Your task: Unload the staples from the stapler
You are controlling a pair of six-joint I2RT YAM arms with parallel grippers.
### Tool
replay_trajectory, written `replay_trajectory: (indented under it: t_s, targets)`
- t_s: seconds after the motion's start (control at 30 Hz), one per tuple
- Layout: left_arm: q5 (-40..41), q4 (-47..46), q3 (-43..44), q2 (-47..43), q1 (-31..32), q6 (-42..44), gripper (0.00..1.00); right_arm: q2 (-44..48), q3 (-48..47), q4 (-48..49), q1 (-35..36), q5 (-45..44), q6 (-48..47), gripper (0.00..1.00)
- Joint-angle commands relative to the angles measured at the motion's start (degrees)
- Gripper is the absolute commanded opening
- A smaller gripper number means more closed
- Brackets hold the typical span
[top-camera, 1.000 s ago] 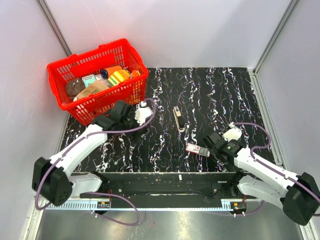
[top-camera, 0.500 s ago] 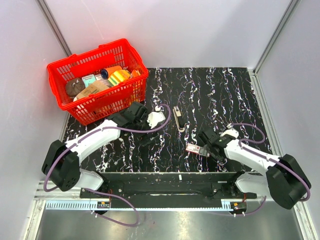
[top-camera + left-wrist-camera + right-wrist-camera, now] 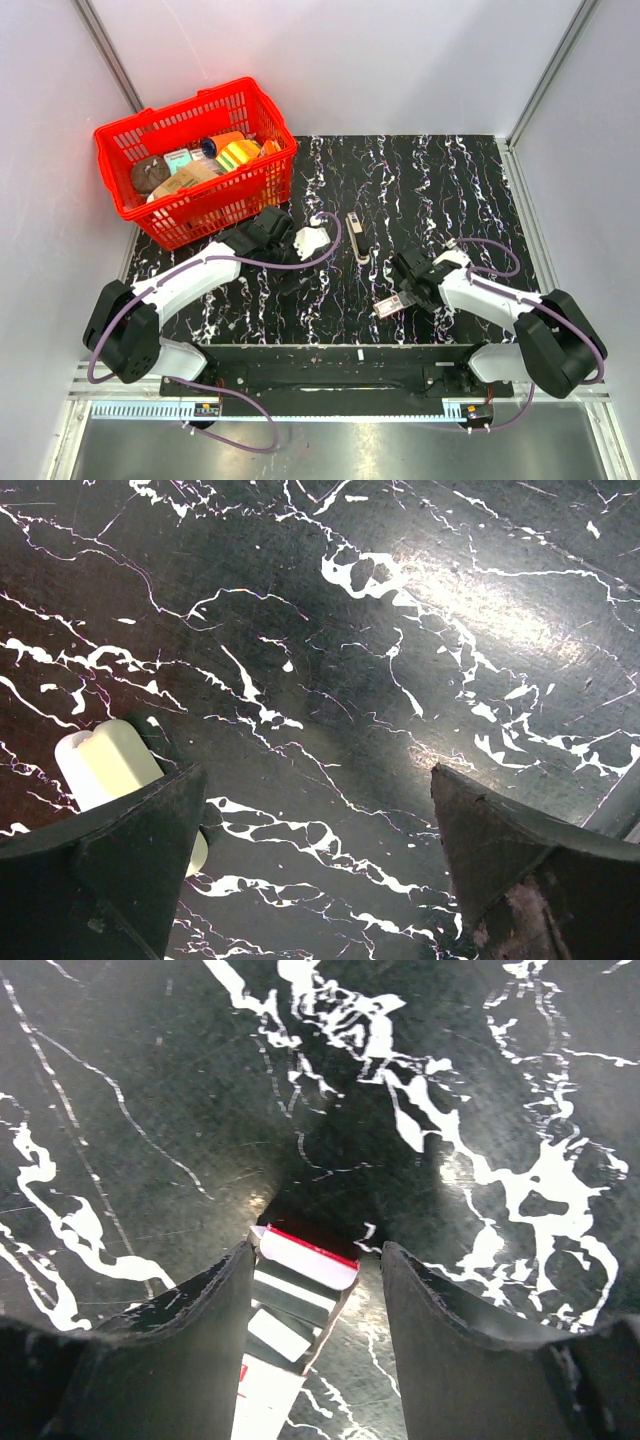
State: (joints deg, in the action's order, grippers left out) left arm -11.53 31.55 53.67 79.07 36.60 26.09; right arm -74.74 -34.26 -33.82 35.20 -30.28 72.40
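**Q:** Where is the stapler [image 3: 354,237], and how does it look?

**A:** It lies flat near the middle of the black, white-veined table [image 3: 450,190]. Its long axis runs from the far edge toward the near edge. It is a slim, pale silver-grey bar with a darker strip along its length. It is too small in the top view to tell whether the hinge is open. Neither arm touches it.

**Q:** How do the two tools stand?

**A:** The left gripper [image 3: 315,775] has its fingers spread wide over bare table, with nothing between them. It sits left of the stapler. A cream, rounded object [image 3: 105,765] shows partly behind one finger, and what it is cannot be told. The right gripper [image 3: 318,1250] is toward the near edge, right of the stapler. Its jaws stand apart on either side of a small flat red-and-white box [image 3: 300,1295]. The box touches one finger, and a dark gap shows at the other.

**Q:** What else is there?

**A:** A red basket [image 3: 230,195] holding packaged goods stands at the far left corner.
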Motion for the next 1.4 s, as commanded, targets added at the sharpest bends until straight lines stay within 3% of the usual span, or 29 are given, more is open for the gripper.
replay_trajectory:
  t_s: [0.0, 0.3, 0.87, 1.1, 1.37]
  targets:
    - [0.5, -2.9, -0.6, -1.4, 0.1, 0.7, 0.99, -3.1, 0.4, 5.9, -0.2, 8.1, 1.3, 0.58]
    - [1.7, -3.0, -1.0, -1.5, 0.1, 1.2, 0.99, -3.8, 0.5, 9.2, 2.2, 13.9, 2.3, 0.52]
    - [3.2, -2.8, -2.2, -4.3, 0.1, 2.2, 0.99, -11.0, -10.8, 2.5, 20.4, 13.1, 11.3, 0.55]
    - [2.0, -2.5, -2.0, -4.1, 0.1, 1.7, 0.99, -2.2, -14.0, -4.0, 19.5, 5.7, 7.5, 0.60]
    - [0.5, -1.6, -0.9, -2.0, 2.8, 0.8, 0.99, 4.9, -9.4, -3.8, 4.1, 4.5, -3.3, 0.62]
